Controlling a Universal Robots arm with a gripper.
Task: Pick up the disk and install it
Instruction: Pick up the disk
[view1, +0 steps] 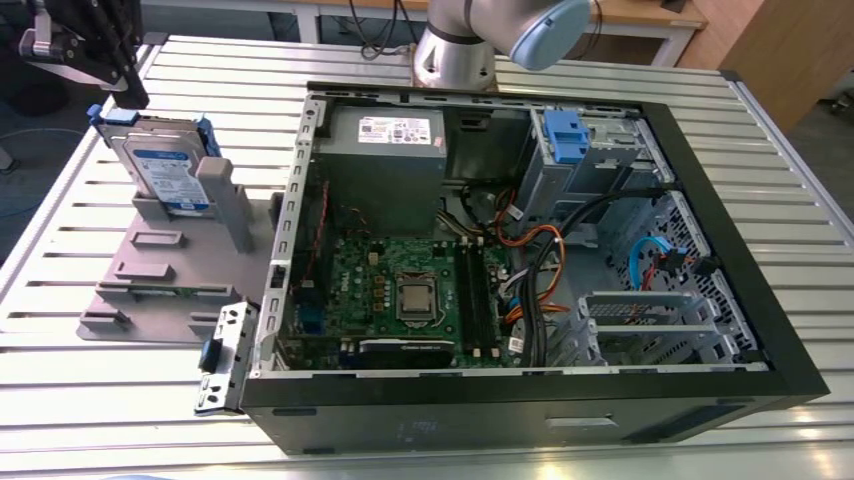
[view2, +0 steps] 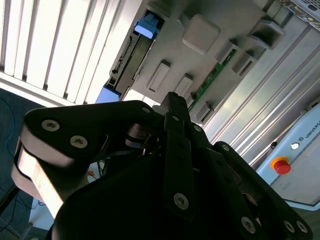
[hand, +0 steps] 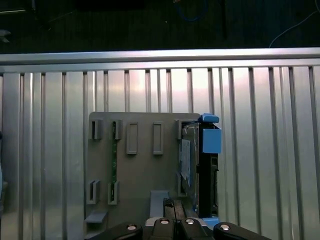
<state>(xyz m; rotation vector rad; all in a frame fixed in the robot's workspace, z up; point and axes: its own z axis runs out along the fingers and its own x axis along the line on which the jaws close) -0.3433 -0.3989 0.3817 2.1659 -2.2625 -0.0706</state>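
Arm (view1: 451, 55) silver w/ blue-grey joint cap (view1: 550, 30); hand (view2: 173, 102) black, silver screws (view2: 180, 201).

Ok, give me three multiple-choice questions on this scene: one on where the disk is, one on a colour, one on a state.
1. Where is the disk? A in a drive bay; B upright in the grey rack; C lying flat.
2. What colour is its bracket? A red; B green; C blue.
3. The case is: A open; B closed; C upside down.
Answers: 1 B, it stands in the rack, to the exterior view's left of the case. 2 C, blue plastic edges it in the first wrist view. 3 A, the motherboard lies exposed.
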